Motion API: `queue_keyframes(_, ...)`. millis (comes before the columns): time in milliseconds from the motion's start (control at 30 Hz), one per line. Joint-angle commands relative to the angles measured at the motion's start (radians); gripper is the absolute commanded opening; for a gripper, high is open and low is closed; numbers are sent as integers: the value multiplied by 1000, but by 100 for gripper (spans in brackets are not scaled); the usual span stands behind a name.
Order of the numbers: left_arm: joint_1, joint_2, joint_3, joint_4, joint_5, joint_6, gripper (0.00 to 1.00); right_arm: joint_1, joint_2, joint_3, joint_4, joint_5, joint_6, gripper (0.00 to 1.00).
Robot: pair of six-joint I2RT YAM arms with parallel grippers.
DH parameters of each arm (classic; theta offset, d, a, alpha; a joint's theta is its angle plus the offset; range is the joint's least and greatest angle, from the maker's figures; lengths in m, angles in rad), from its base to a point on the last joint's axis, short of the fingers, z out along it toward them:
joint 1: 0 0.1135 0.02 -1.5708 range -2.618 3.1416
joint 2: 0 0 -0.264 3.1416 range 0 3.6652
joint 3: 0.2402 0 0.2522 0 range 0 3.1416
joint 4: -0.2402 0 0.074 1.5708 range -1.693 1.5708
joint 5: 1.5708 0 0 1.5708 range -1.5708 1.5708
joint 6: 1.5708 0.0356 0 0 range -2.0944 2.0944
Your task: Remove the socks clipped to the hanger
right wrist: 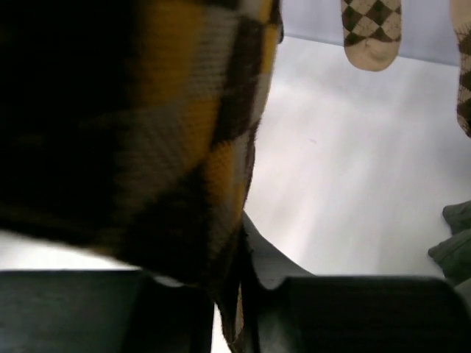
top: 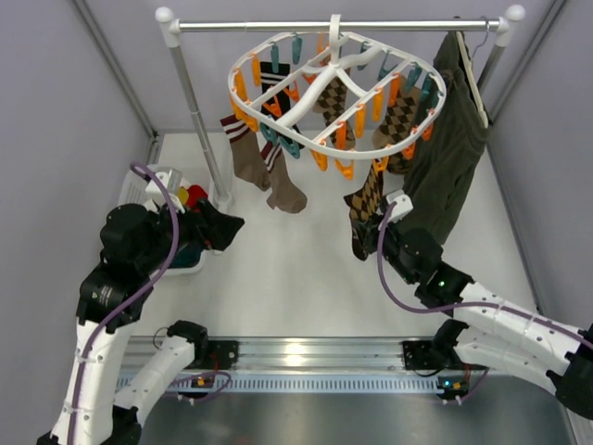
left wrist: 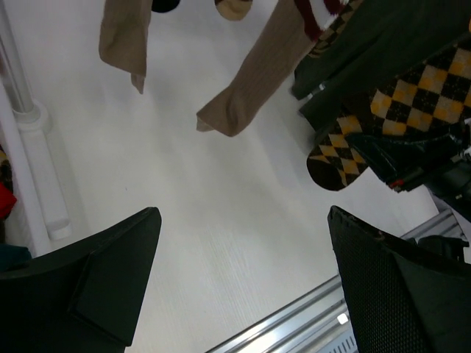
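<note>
The white oval hanger [top: 310, 141] with orange and teal pegs hangs from the rail. Two brown socks with striped cuffs [top: 248, 158] hang at its left, a black sock [top: 271, 79] behind them, and argyle socks [top: 400, 116] at its right. My right gripper [top: 384, 227] is shut on the lower end of a hanging argyle sock [top: 366, 209]; the right wrist view shows the fabric [right wrist: 169, 110] pinched between the fingers [right wrist: 235, 294]. My left gripper [top: 227, 227] is open and empty [left wrist: 243, 220] above the table, facing the brown socks [left wrist: 250, 81].
A dark olive garment [top: 454, 158] on a cream coat hanger [top: 474, 74] hangs to the right of the argyle socks. The rack's left pole [top: 199, 120] stands beside a white basket [top: 153, 181] with coloured items. An aluminium rail [top: 306, 357] runs along the near edge.
</note>
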Motion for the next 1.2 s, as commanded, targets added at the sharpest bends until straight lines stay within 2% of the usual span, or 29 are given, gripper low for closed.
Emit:
queue_keyframes(0, 1, 45, 96, 67, -84, 31, 99, 92, 39, 18, 147, 166, -25, 9)
queue_keyframes(33, 1, 59, 139, 67, -84, 30, 99, 111, 51, 24, 141, 198, -20, 3)
queue_keyframes(100, 2, 111, 182, 67, -81, 22, 98, 166, 101, 50, 141, 280, -8, 0)
queue_keyframes(233, 1, 190, 272, 69, -89, 25, 99, 273, 195, 99, 167, 430, 1, 0)
queue_keyframes(367, -33, 225, 315, 67, -168, 40, 98, 379, 318, 188, 182, 545, -3, 0)
queue_keyframes(533, -131, 265, 375, 64, -280, 71, 99, 441, 428, 287, 178, 578, -15, 0)
queue_keyframes(567, -163, 274, 384, 65, -349, 77, 99, 450, 463, 322, 170, 582, -12, 0)
queue_keyframes(667, -249, 341, 441, 64, -440, 123, 99, 459, 529, 394, 124, 605, -2, 0)
queue_keyframes(767, -359, 406, 518, 64, -480, 161, 99, 462, 585, 457, 78, 625, 15, 0)
queue_keyframes(800, -398, 417, 550, 64, -560, 172, 99, 462, 592, 465, 75, 625, 18, 0)
queue_keyframes(867, -514, 464, 579, 65, -639, 200, 98, 462, 612, 495, 66, 631, 24, 0)
queue_keyframes(900, -559, 486, 610, 65, -718, 229, 97, 462, 619, 508, 54, 630, 24, 0)
queue_keyframes(933, -650, 504, 625, 67, -780, 244, 97, 461, 632, 520, 34, 630, 26, 0)
queue_keyframes(1000, -740, 564, 663, 70, -918, 286, 97, 462, 643, 547, 23, 628, 35, 0)
queue_keyframes(1033, -806, 579, 673, 72, -952, 292, 97, 462, 645, 551, 20, 627, 40, 0)
queue_keyframes(1167, -823, 624, 697, 91, -1038, 277, 94, 464, 632, 548, 11, 605, 72, 0)
